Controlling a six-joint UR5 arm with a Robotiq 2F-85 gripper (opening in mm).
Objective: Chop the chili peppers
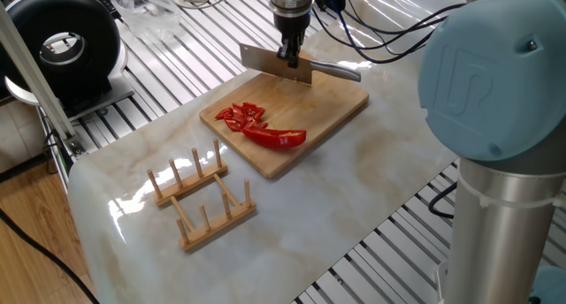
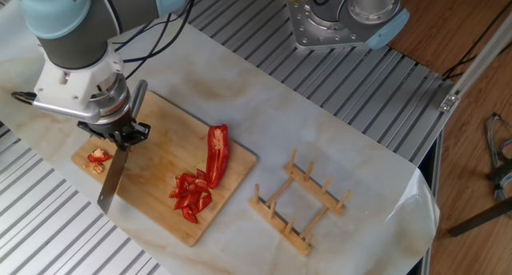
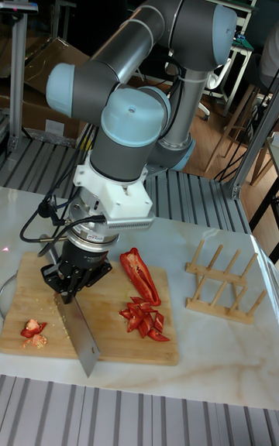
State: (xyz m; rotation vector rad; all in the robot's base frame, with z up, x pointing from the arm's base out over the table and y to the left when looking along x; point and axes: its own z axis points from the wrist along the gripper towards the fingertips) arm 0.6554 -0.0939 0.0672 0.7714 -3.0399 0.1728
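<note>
Partly chopped, judged from layout on rectangular pale bamboo cutting board (image 2: 164,159): heap of small glossy red chili bits (image 2: 192,195) near one board corner, one long curved glossy red chili half (image 2: 217,153) uncut just beside heap, touching or nearly touching it. Separate small scrap of reddish bits with pale seeds (image 2: 98,158) at opposite end of board, well apart from main heap. Remaining work, by estimate: whole of long half, perhaps finer pass over heap. Two-finger gripper (image 2: 120,136) clenched on blade top near silver handle of steel flat-bladed cleaver (image 3: 80,330); blade raised clear of board in one fixed view, hanging over far board end, well apart from peppers. In tall fixed view blade reaches past near board edge, handle partly visible behind gripper. Long half: long axis roughly across short dimension of board in other fixed view, near vertical in that picture, broad cut end toward far board edge, tapered tip toward heap of bits. In one fixed view same half (image 1: 278,137) lying along near-right board edge, glossy skin up or cut face up not resolvable. Cleaver blade long axis running at slant relative to pepper's long axis, as read from other fixed view. Wooden peg dish rack (image 2: 299,202) on white marbled table top (image 2: 320,131) beside board, not involved.
</note>
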